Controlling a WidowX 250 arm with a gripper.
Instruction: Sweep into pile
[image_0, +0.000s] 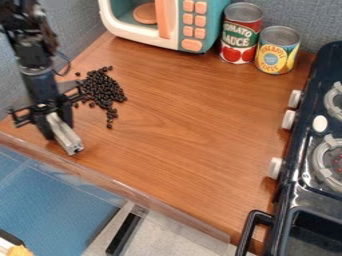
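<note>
The gripper (58, 127) is being held low over the left part of the bench (187, 105) in the camera view, near the clear strip (120, 187) along the lower edge. A pale bar (65, 136) is being clamped between the black jaws, with its free end being pointed down and slightly to the right, toward that edge. Whether the bench is being touched by the bar cannot be told. The small black beans (101, 89) are being gathered in a loose, uneven heap just beside the jaws, above and to their right in the view. The heap is being narrowed toward its lower end, where a short tail of beans is being formed; a few single beans are being set apart around it, some of them close to the jaws. The bar's free end is being kept below the heap in the view. Behind the beans, a toy microwave (172, 30) is being stood at the back of the bench, with a tomato can (240, 34) and a pineapple can (276, 51) being lined up upright beside it. The right side is being taken up by a black toy stove (302, 150).
</note>
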